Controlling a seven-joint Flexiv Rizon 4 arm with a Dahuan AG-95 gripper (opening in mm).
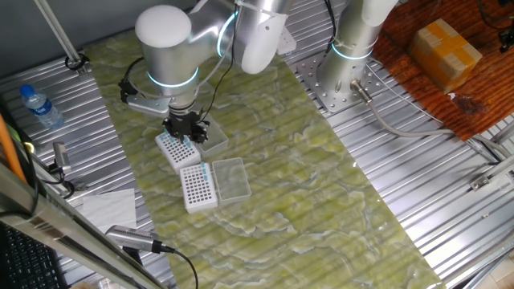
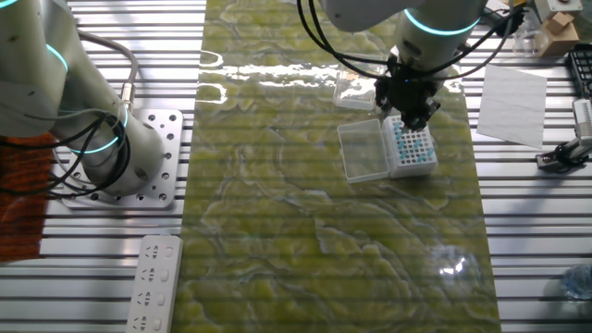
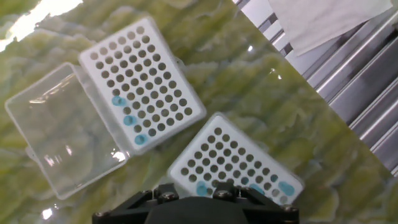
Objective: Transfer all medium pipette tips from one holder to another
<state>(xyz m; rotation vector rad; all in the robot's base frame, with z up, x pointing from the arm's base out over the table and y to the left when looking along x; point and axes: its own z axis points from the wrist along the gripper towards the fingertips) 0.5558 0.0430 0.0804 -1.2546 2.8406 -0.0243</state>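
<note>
Two white grid holders lie on the green mat. In the hand view, one holder has an open clear lid and three light-blue pipette tips along one edge. The other holder holds a few blue tips in its near row. Most of the rest of both grids is bare dark holes. My gripper hangs just above the second holder; only its black body shows in the hand view, and its fingertips are hidden. In the other fixed view the gripper hides that holder.
A second clear lid lies next to the gripper. A sheet of white paper lies on the ribbed metal table. A water bottle stands at the far left. A second arm's base is bolted beyond the mat.
</note>
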